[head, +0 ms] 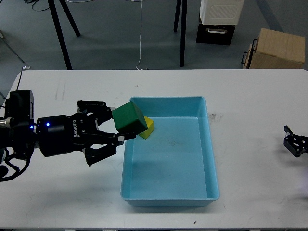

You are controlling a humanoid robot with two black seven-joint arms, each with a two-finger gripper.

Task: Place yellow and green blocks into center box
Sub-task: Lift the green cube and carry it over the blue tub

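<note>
My left gripper (119, 124) is shut on the green block (130, 117) and holds it in the air over the left rim of the light blue box (211, 159) at the table's middle. The yellow block (148, 128) lies inside the box near its far left corner, mostly hidden behind the green block. My right gripper (294, 143) sits at the far right edge of the table, small and dark, fingers spread a little.
The white table (72, 91) carries only the box. Beyond its far edge stand black stand legs (60, 33), a white and black case (219, 19) and a wooden cabinet (276, 48) on the floor.
</note>
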